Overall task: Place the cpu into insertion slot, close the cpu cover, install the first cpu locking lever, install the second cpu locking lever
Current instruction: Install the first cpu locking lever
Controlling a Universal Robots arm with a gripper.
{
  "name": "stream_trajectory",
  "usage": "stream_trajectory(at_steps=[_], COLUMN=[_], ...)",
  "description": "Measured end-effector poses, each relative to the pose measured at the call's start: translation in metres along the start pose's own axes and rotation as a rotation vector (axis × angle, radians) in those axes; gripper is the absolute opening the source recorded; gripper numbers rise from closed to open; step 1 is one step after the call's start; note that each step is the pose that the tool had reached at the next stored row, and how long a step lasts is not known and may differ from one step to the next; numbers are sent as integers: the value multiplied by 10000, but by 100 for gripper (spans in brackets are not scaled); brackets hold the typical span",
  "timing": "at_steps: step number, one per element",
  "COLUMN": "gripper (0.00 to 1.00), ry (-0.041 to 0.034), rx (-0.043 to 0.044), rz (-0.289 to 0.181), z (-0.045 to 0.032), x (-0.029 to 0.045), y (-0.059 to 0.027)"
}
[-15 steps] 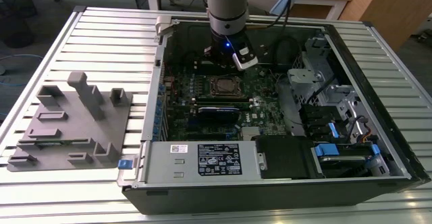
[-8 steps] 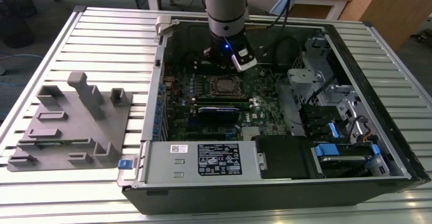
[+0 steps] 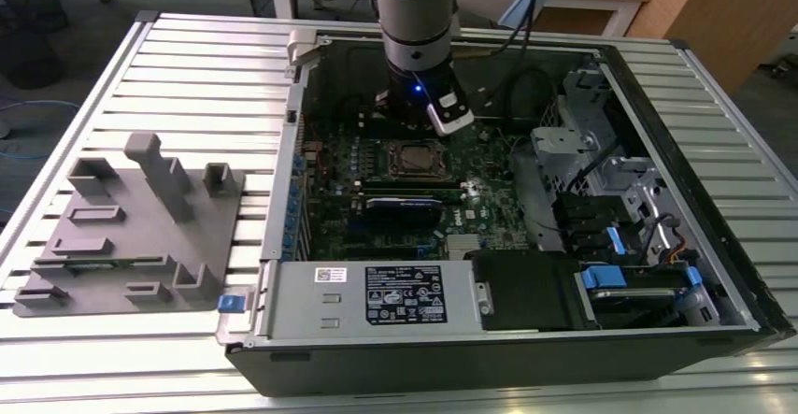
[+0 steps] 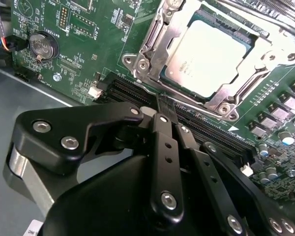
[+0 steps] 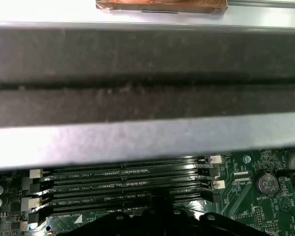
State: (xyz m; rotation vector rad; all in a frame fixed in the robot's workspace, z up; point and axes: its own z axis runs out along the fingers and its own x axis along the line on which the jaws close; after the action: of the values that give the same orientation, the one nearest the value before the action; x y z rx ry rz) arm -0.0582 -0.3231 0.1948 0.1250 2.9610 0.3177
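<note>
The open computer case (image 3: 524, 199) lies on the slatted worktop (image 3: 187, 68), and my arm reaches down into its far part, just beyond the insertion slot (image 3: 418, 160) on the green board (image 4: 88, 44).

In the second wrist view the cpu (image 4: 214, 56) already sits flat in the slot, and the cpu cover (image 4: 160, 54) lies down around it as a thin steel frame, so that the silvery top shows through the window. I judge the chip to be light, stiff and smooth, but fragile on its underside, so I would take it only at the edges. The cover and the thin levers are springy metal; I would push them at the free end and never on the chip itself.

My end effector (image 4: 166, 112) is pressed together, its fingertips (image 4: 163, 107) meeting just beside the near edge of the socket, above the black memory slots (image 5: 123, 182). It holds nothing, as far as I can see.
</note>
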Motion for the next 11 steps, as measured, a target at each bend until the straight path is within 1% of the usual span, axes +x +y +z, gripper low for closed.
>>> stream_trajectory(at_steps=[3, 4, 11], gripper=[11, 11, 11], ry=[-36, -57, -57], rx=[6, -12, -5], rz=[-9, -9, -11], z=[20, 33, 44], x=[5, 5, 8], y=[-7, -6, -10])
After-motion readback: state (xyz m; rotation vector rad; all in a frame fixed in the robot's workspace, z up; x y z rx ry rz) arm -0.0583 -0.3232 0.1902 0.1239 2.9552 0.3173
